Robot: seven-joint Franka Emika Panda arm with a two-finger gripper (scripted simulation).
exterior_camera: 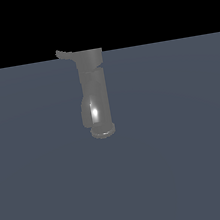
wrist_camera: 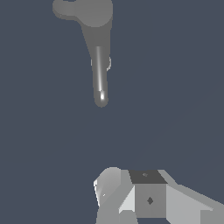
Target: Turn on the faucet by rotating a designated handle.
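The faucet (exterior_camera: 95, 91) is a glossy grey upright cylinder with a round flared base and a wider top, standing on the flat grey-blue floor. Its handle (exterior_camera: 63, 54), a thin, short, curved lever, sticks out from the top section toward the exterior view's left. In the wrist view the faucet (wrist_camera: 98, 52) appears from above, with the handle (wrist_camera: 64, 8) as a stub at its wide end. My gripper (wrist_camera: 127, 194) shows only in the wrist view as white and grey blocks, well apart from the faucet. It touches nothing. How its jaws stand is unclear.
A flat grey-blue surface (exterior_camera: 181, 161) spreads all around the faucet, under a black background. Nothing else stands on it in either view.
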